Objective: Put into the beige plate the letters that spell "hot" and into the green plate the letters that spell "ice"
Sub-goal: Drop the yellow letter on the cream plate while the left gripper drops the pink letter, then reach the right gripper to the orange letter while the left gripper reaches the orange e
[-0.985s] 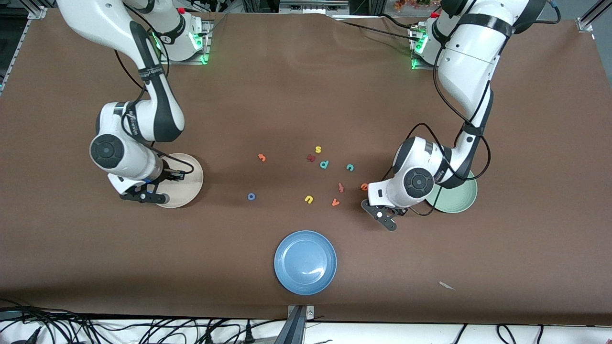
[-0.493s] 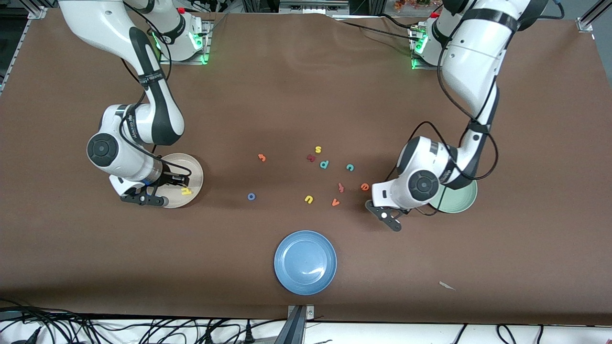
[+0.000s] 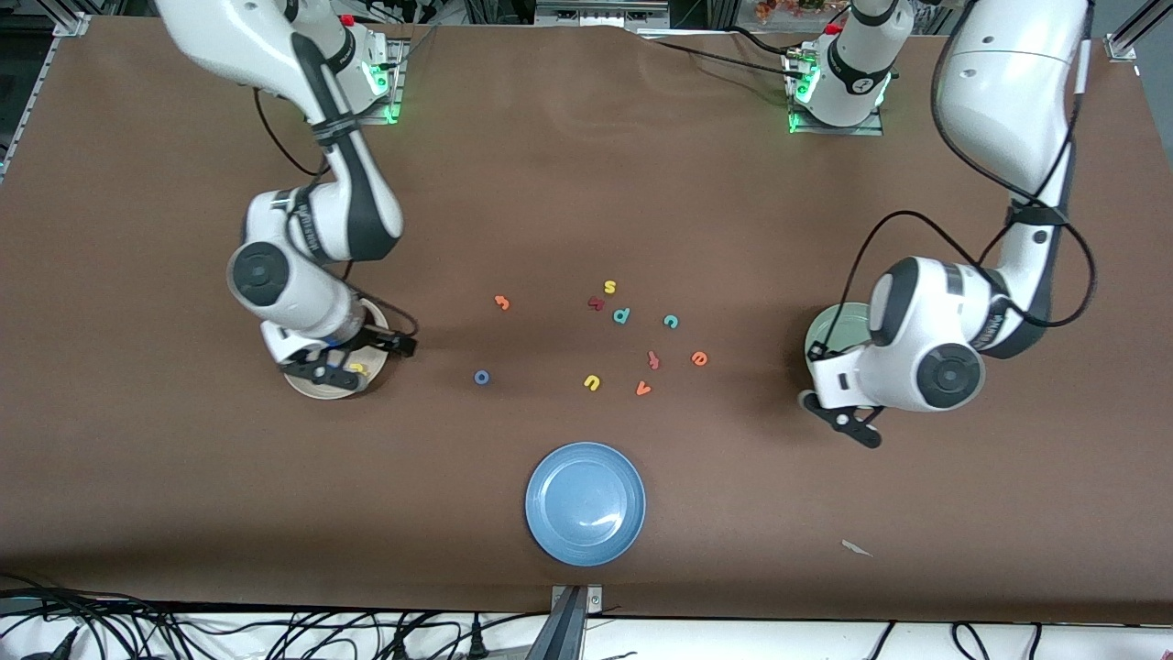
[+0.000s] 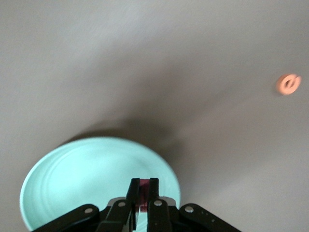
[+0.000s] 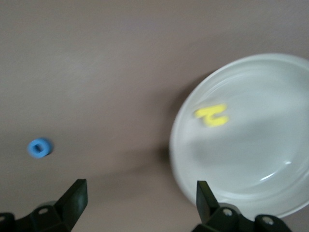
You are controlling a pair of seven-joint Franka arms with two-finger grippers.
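Right gripper (image 5: 137, 205) over beige plate (image 3: 316, 390) edge, jaws wide, empty. Yellow h (image 3: 357, 369) in beige plate. Left gripper (image 4: 143, 195) over green plate (image 3: 825, 335), clamped on dark red piece (image 4: 144, 191), probably i. Blue o (image 3: 482, 377), orange t (image 3: 501, 302), teal c (image 3: 671, 321), orange e (image 3: 699, 358) on table (image 3: 586, 183).

A robotics lab: brown-covered table (image 3: 586, 183), aluminium framing (image 3: 1132, 37), loose cables (image 3: 275, 632).
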